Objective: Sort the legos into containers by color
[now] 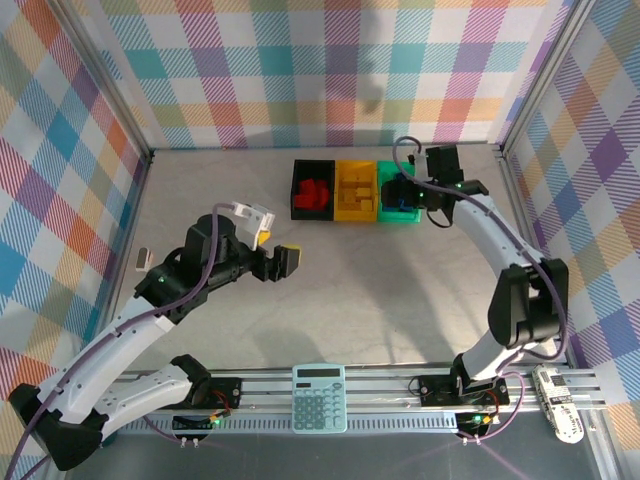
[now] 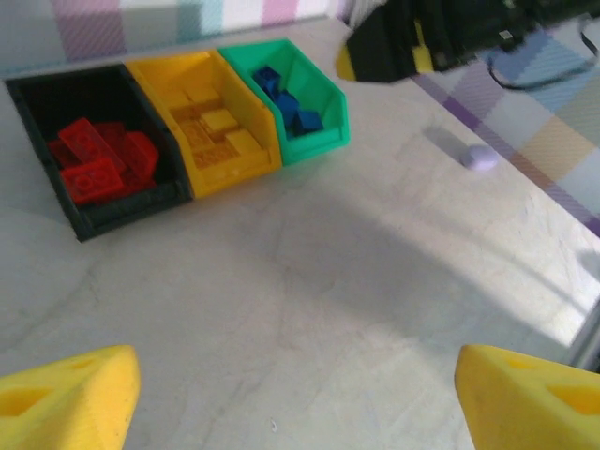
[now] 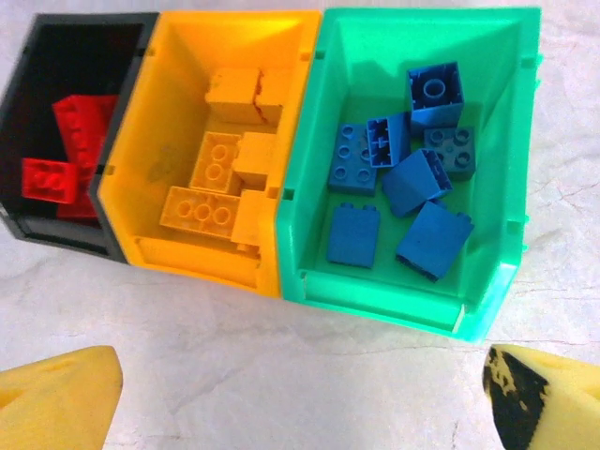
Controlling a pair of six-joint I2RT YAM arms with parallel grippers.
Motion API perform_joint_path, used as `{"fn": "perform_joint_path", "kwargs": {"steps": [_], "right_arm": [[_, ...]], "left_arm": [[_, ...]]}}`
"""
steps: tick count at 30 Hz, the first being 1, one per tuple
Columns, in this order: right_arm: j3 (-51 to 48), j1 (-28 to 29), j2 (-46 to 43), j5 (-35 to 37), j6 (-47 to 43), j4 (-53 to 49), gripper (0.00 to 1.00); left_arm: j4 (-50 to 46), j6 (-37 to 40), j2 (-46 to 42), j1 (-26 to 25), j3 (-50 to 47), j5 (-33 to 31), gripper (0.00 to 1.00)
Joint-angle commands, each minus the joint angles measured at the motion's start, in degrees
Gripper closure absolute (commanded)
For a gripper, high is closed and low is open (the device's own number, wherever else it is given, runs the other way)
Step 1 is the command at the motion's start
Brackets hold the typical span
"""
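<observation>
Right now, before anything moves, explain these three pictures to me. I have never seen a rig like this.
Two robot arms are bolted at the near edge of the table, each ending in a two-finger gripper. The wide picture looks down from above and behind: left arm left, right arm right. The other two pictures come from wrist cameras; the yellow wedges at their bottom corners are the fingers. Three bins stand side by side: the black bin holds red bricks, the yellow bin yellow bricks, the green bin blue bricks. A calculator lies on the near rail; a lilac lump lies apart from the bins. The left gripper and right gripper are open and hold nothing.
</observation>
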Motion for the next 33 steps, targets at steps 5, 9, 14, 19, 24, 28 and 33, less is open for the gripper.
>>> {"fn": "perform_joint_path", "kwargs": {"steps": [5,9,14,19,24,28,33], "right_arm": [[-8.4,-0.5,-13.1,7.9,2.1,2.5,0.01],[-13.3,-2.2,-17.1,13.6,1.6,4.8,0.01],[-27.4,-6.5,-19.7,14.7,-5.1,21.7,0.01],[-33.2,-12.0,-16.5,7.9,-3.2,29.8,0.02],[-43.2,-13.1,-13.1,4.3,-5.4,48.9,0.01],[-48.3,-13.9,-7.4,-0.4,-4.7,62.4,0.01],[-51.8,-13.4,-2.5,-2.7,-6.4,73.6,0.01]], "left_arm": [[-2.9,-2.2,3.1,0.8,6.4,-19.1,0.00],[-4.9,-5.4,6.0,3.9,6.2,-35.6,0.00],[11.1,-0.7,3.7,10.6,-6.7,-46.7,0.00],[22.8,-0.1,4.7,23.9,-17.3,-34.3,0.00],[34.7,-0.5,8.7,30.0,-26.0,-31.7,0.00],[57.3,-3.7,15.4,35.8,-35.6,-23.6,0.00],[75.9,2.0,32.3,37.9,-37.0,-9.3,0.00]]}}
